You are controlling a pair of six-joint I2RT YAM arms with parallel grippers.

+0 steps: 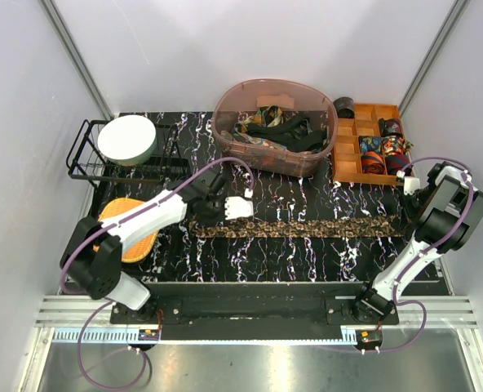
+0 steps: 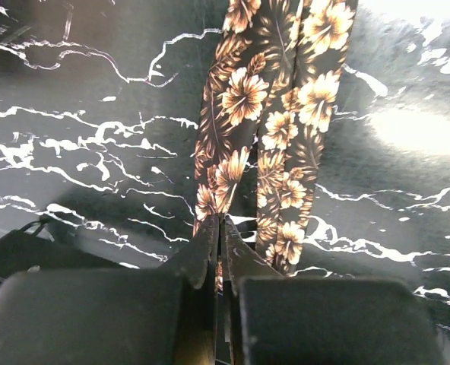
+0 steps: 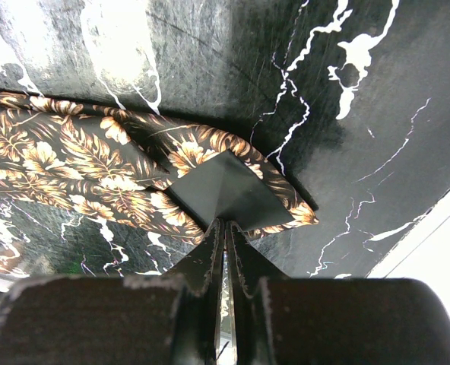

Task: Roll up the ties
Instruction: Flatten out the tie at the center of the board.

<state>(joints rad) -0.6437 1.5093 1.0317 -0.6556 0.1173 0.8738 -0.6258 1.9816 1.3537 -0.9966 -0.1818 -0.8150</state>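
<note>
Left gripper (image 2: pixel 221 232) clamped on brown floral tie (image 1: pixel 307 229).
Pointed end is pinched by right gripper (image 3: pixel 226 228); the length is stretched between both.

The left arm stretches toward the middle, its left end effector (image 2: pixel 221 226) pinched on the brown floral tie (image 2: pixel 244 99). The right arm stands folded, with the right end effector (image 3: pixel 225 228) clamping the tie's pointed tip.
</note>
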